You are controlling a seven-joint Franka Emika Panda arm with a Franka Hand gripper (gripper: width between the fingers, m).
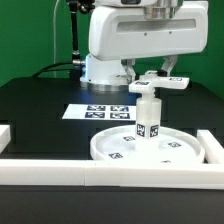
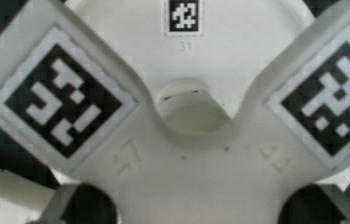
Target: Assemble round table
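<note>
The large rimmed round disc (image 1: 118,150) lies flat on the table. The short cylindrical leg (image 1: 148,120) stands upright on the disc, with tags on its side. The cross-shaped base piece (image 1: 163,82) is level just above the leg's top, and I cannot tell whether they touch. My gripper (image 1: 158,72) is shut on the base piece from above. In the wrist view the base piece (image 2: 190,60) fills the picture, with two tagged arms and the leg's round top showing between them. The dark fingers (image 2: 90,205) flank its near part, and the gripper (image 2: 198,206) is closed on it.
The marker board (image 1: 98,112) lies flat behind the disc on the black table. White border rails (image 1: 60,172) run along the front and both sides. The robot's white base (image 1: 105,68) stands at the back with a black cable on the exterior view's left.
</note>
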